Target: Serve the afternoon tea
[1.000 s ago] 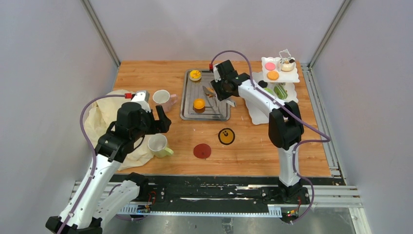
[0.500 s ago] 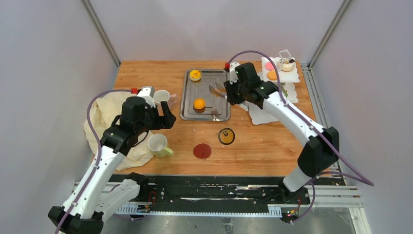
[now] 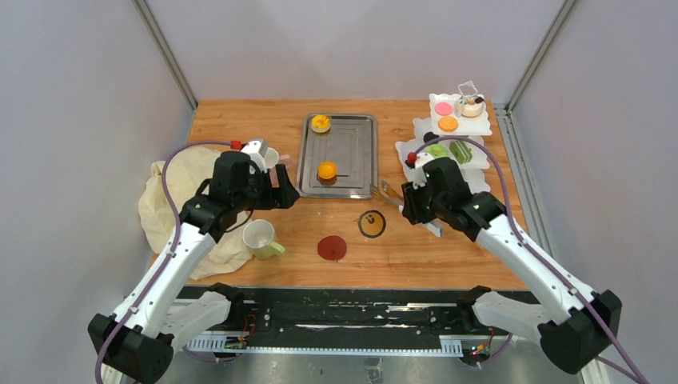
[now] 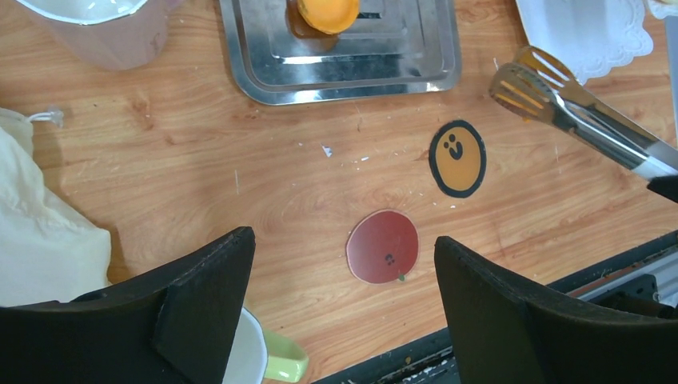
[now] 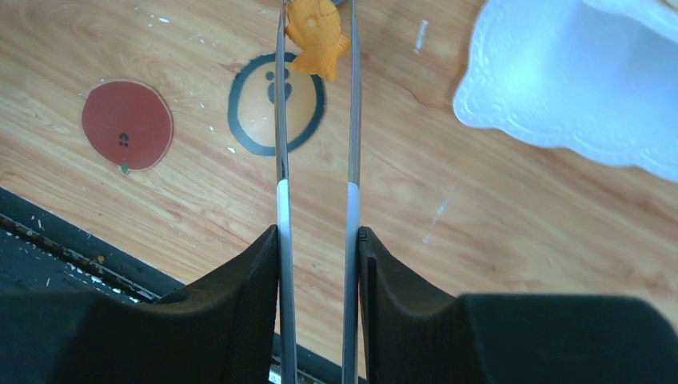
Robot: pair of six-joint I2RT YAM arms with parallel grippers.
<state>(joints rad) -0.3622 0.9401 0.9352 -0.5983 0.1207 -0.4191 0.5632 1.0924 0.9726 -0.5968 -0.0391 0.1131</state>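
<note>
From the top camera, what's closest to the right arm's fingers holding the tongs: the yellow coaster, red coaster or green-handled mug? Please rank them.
From the right fingers gripping the tongs:
1. The yellow coaster, just to their left.
2. The red coaster, further left, nearer the front edge.
3. The green-handled mug, farthest, at the cloth's edge on the left.

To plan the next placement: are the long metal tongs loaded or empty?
Loaded: the right wrist view shows an orange fish-shaped pastry between the tips of the long metal tongs.
</note>
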